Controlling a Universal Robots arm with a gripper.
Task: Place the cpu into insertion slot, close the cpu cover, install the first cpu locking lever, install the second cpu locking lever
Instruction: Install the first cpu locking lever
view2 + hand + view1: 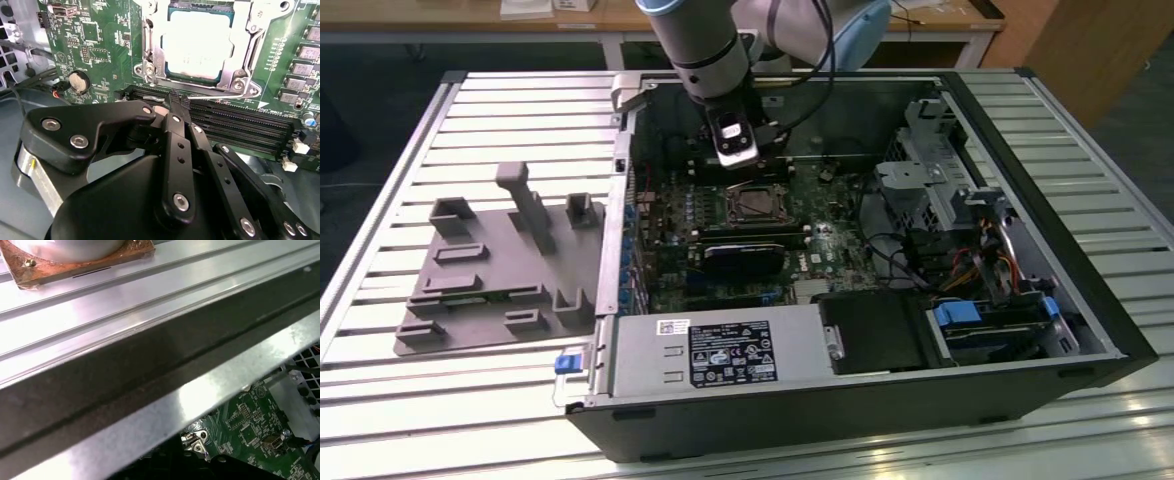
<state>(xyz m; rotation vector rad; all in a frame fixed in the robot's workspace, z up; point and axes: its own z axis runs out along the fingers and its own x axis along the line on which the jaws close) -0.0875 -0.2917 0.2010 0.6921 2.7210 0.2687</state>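
Chip lies framed beneath the closed metal cover on the motherboard; claw, fingers pinched together, meets the wire locking lever's end beside the memory slots.

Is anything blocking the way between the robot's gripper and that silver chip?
Nothing visible blocks it. The cpu lies seated, framed by the cpu cover; the gripper is at the thin lever along the cover's edge.

The exterior view is looking down from well above the gripper into the computer case; both wrist views are looking from close beside it, sharing the motherboard.
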